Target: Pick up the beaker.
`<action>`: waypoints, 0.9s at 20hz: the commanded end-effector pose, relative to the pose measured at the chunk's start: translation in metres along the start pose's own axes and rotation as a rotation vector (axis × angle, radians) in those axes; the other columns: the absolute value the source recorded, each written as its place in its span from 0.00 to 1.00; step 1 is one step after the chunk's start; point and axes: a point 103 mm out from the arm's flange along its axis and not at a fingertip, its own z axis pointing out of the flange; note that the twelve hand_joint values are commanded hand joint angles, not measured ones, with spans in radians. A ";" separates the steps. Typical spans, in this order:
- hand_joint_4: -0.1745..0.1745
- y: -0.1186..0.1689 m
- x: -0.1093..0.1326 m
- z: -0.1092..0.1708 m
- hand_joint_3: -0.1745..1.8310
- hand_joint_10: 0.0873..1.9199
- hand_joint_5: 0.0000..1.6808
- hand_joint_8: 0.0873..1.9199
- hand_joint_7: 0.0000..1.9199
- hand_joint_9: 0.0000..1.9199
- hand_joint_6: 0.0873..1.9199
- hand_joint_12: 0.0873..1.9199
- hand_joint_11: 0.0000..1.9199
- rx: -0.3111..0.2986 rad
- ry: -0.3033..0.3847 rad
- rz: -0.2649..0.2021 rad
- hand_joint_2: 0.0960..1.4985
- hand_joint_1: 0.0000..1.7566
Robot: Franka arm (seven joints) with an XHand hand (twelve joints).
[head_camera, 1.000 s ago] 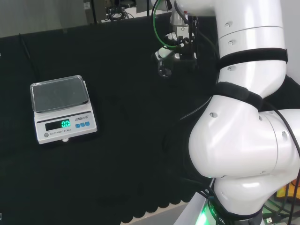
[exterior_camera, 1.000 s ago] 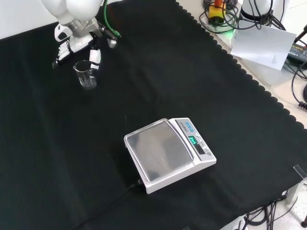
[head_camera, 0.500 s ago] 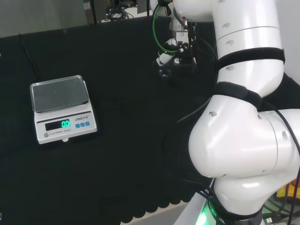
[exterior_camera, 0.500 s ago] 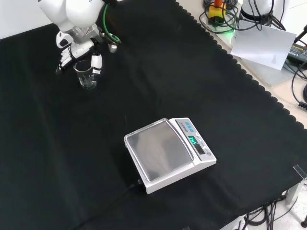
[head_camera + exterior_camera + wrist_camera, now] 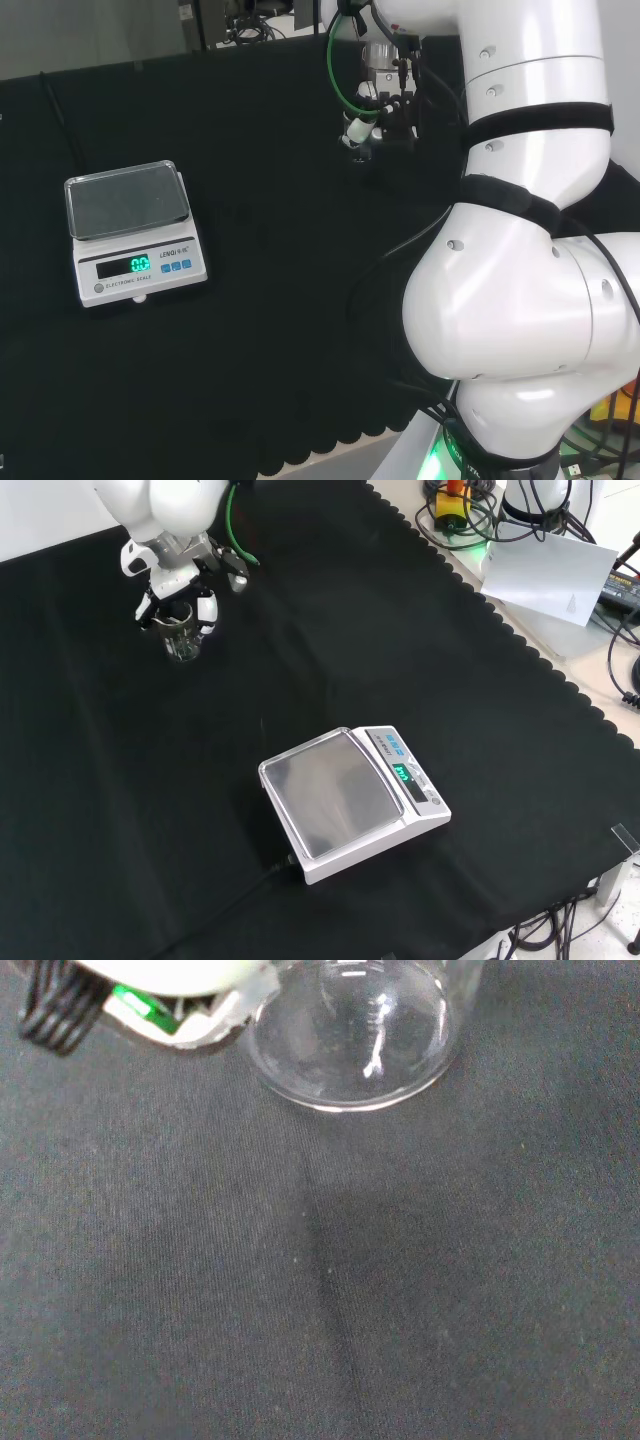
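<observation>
Black cloth covers the bench (image 5: 420, 660), and we see a white weighing scale (image 5: 352, 802) near the middle of the front view, its green display lit. Well apart from it, toward the upper left of that view, a clear glass beaker (image 5: 181, 636) stands upright on the cloth. We find the hand (image 5: 172, 575) right above it, its fingers (image 5: 207, 608) reaching down on both sides of the beaker's rim, close around the glass; whether they touch it we cannot tell. From the head view the hand (image 5: 372, 125) sits left of the arm's white links. At the wrist, we look down on the beaker's round base (image 5: 352, 1035) resting on the cloth.
</observation>
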 end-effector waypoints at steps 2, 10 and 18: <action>0.05 0.002 0.001 -0.002 0.29 0.52 0.45 0.68 0.43 0.64 0.66 0.47 0.65 -0.028 -0.003 0.011 0.63 0.67; 0.00 -0.005 0.001 -0.027 0.21 0.55 0.48 0.67 0.44 0.68 0.66 0.48 0.63 -0.072 0.003 0.008 0.70 0.70; 0.00 -0.024 0.005 -0.067 0.33 0.56 0.49 0.68 0.45 0.68 0.67 0.50 0.62 -0.126 -0.010 -0.001 0.61 0.70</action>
